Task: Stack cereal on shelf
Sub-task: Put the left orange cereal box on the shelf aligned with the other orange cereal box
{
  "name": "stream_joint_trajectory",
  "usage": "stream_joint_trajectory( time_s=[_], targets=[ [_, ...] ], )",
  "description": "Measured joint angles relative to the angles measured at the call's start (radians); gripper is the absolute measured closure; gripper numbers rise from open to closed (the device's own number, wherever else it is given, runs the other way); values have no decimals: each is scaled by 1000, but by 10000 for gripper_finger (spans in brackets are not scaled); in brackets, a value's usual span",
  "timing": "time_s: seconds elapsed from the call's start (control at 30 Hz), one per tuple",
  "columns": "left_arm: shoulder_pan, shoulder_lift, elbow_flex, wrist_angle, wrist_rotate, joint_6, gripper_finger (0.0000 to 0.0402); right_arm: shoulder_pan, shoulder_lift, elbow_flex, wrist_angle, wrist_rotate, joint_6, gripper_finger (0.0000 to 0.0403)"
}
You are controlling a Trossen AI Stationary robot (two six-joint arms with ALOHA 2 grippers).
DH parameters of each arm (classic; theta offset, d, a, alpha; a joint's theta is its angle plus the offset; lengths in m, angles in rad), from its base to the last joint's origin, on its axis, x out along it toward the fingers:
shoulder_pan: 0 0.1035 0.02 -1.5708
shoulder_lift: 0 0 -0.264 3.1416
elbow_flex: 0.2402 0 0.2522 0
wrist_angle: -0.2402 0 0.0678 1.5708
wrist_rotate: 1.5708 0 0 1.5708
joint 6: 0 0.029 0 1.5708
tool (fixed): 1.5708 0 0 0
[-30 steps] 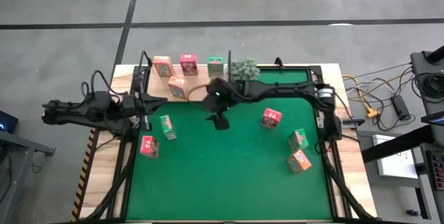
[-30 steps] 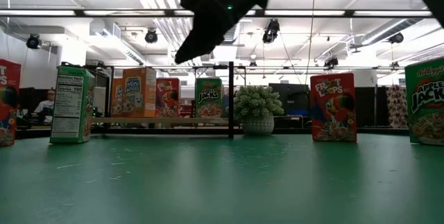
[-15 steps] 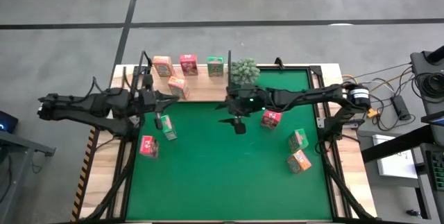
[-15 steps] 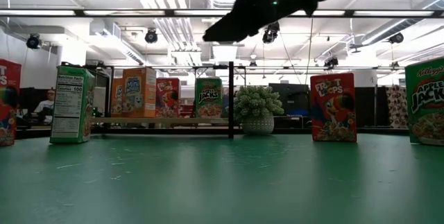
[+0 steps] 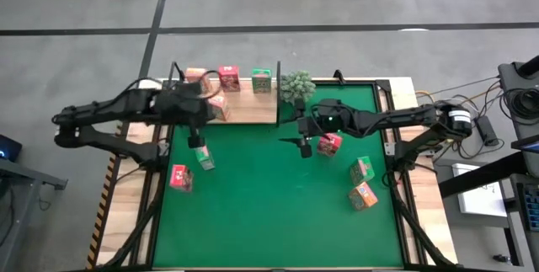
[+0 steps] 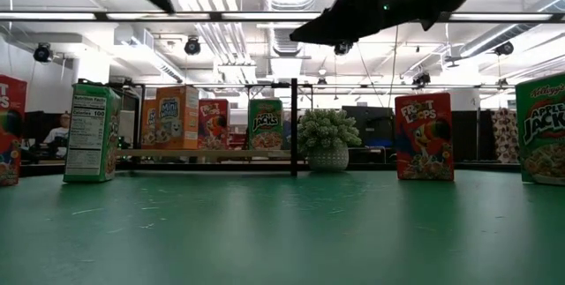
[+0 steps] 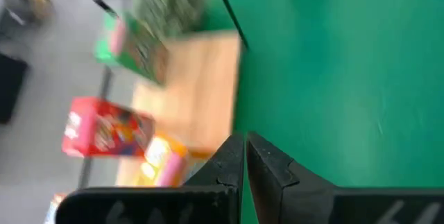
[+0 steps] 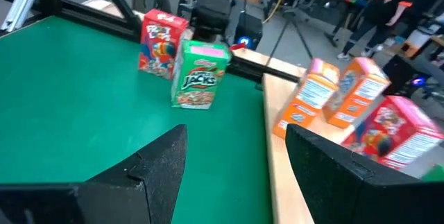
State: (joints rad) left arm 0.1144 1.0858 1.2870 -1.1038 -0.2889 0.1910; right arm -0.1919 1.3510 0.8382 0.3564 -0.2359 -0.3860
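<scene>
Between placements: four cereal boxes on shelf (image 5: 244, 110) at upper centre, five on mat. Right gripper (image 5: 306, 143), fingers apart and empty, hovers beside red box (image 5: 329, 143); next: stay up, draw back. Left gripper (image 5: 198, 143) closed, empty, above green box (image 5: 205, 158).

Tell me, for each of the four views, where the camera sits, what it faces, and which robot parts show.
High view: overhead, straight down on the large green mat; both dark arms, shut left gripper, open right gripper.
Low view: mat height, level toward the light wood shelf board; arms overhead.
Left wrist view: over closed fingers toward the shelf.
Right wrist view: past spread fingers at a green printed cardboard cereal box.
Shared: high and low views both show the bushy grey-green plant.
</scene>
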Motion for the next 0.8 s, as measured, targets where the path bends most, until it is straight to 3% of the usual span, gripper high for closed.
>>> stream_joint_trajectory(
  time_s=[0.1, 0.27, 0.57, 0.8],
  targets=[
    [72, 80, 41, -90, 44, 51, 400, -16, -24, -13, 2, -1, -6, 168],
    [200, 175, 61, -154, 171, 262, 400, -36, -35, -23, 1, -8, -39, 168],
    [381, 306, 99, -196, 172, 490, 400, -100, -43, -30, -2, -16, -80, 168],
    [484, 329, 163, -173, 246, 482, 344, -176, -47, -33, -3, -186, -56, 168]
  ],
)
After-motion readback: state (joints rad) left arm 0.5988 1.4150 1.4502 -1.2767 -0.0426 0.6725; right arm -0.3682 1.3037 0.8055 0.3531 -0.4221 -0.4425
